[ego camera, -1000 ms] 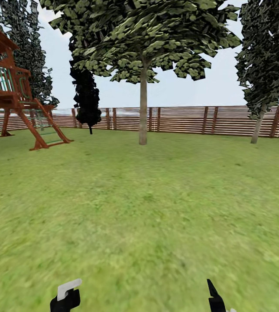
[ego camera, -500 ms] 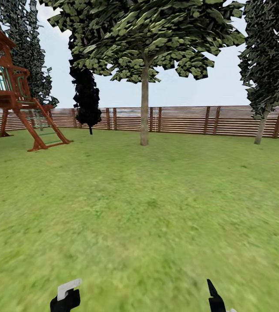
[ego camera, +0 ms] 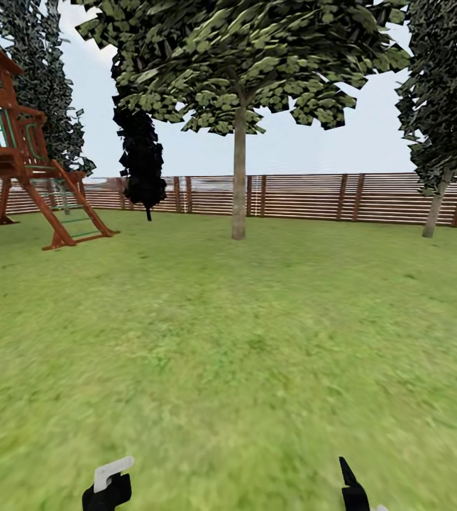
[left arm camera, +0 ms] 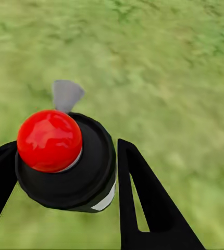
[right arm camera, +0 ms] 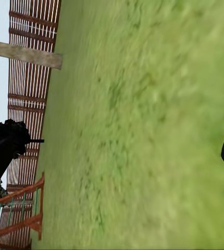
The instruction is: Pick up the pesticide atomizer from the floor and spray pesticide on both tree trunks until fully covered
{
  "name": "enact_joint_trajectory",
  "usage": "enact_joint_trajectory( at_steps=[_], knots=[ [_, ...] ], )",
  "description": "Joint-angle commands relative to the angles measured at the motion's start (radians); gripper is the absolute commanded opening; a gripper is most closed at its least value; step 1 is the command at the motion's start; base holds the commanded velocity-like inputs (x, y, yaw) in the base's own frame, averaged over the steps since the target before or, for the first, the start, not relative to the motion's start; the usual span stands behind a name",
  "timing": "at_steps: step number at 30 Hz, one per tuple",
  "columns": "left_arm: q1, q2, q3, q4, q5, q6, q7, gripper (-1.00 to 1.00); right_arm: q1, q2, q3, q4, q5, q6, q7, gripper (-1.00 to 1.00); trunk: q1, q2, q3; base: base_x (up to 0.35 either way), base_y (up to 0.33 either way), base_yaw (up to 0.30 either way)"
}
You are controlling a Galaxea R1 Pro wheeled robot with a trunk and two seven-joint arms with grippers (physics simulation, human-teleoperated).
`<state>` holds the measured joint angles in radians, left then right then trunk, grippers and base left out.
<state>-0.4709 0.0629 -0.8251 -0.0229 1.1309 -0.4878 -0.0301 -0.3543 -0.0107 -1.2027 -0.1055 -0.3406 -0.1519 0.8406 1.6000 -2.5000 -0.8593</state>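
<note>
1. While the robot looks out over the garden lawn, the pickup part of the task appears done: the left wrist view has the pesticide atomizer, a black can with a red button on top and a grey nozzle, sitting between the two black fingers of the left gripper, which close against its sides
2. From the head view the left gripper sits at about 7 o'clock at the picture's lower edge, with the atomizer's pale nozzle poking up from it, so the can is off the grass and carried low in front of the robot
3. At about 5 o'clock the right gripper shows only as a dark finger tip; whether its fingers are apart or together cannot be told, and nothing is seen in it
4. Spraying is judged not yet begun: the nearer tree stands at 12 o'clock, well apart from the grippers across the grass, and its trunk looks plain grey-brown with no visible coating
5. A second tree stands at about 2 o'clock by the wooden fence, its trunk leaning slightly and equally untouched
6. A red wooden play frame at 10 o'clock and a dark narrow tree at 11 o'clock are not part of the job
7. What is left, by this reading: close the gap to the first trunk, cover it fully, then do the same at the second
</note>
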Motion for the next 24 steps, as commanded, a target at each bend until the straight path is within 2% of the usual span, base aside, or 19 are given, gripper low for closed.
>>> enact_joint_trajectory(
  at_steps=[1, 24],
  knots=[
    [0.000, 0.000, 0.000, 0.000, 0.000, 0.000, 0.000, -1.00, 0.000, 0.000, 0.000, 0.001, 0.000, 0.000, 0.000, 1.00, 0.000, 0.000, 0.000, 0.323, 0.118, 0.000],
    [0.000, -0.001, 0.000, 0.000, 0.000, 0.000, 0.001, -1.00, 0.000, 0.000, 0.000, 0.001, 0.000, 0.000, 0.000, 1.00, 0.000, 0.000, 0.000, 0.323, 0.118, 0.000]
  ],
)
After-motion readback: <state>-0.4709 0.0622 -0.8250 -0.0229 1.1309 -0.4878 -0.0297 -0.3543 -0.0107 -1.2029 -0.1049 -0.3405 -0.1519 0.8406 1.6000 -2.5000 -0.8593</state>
